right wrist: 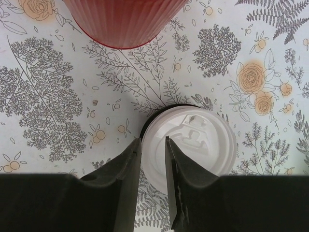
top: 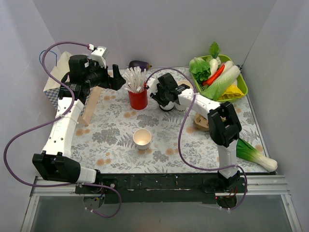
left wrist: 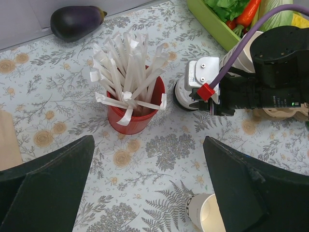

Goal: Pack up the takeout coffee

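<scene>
looking down from the top camera, i count two arms over a floral-patterned tablecloth (top: pixel 116 128), and one stack of loose cup lids. the stack, round white plastic lids with a black one at the bottom, stands on the cloth near the middle of the back of the table. it is just to the right of one ribbed red plastic cup (left wrist: pixel 135 116), with a strip of cloth between the two.

the right gripper (right wrist: pixel 152 145) is directly above the lids. its two dark fingers (right wrist: pixel 130 166) are drawn nearly together, with a slim gap over the top lid's left edge. i cannot tell whether they pinch that edge or only hover.

the left gripper (left wrist: pixel 148 145) hangs to the left of the red cup. its two fingers are spread wide and hold nothing.

the red cup holds a loose bunch of white paper-wrapped sticks (left wrist: pixel 128 67), too many and too crossed to count.

one lidless cream paper cup (top: pixel 142 137) stands alone nearer the arm bases, well apart from the lids. one dark purple aubergine (left wrist: pixel 77 21) lies at the back edge behind the red cup. one lime-green plastic tray (top: pixel 245 84) of toy vegetables sits at the back right. one green-and-white leafy vegetable (top: pixel 256 155) lies at the near right edge.
</scene>
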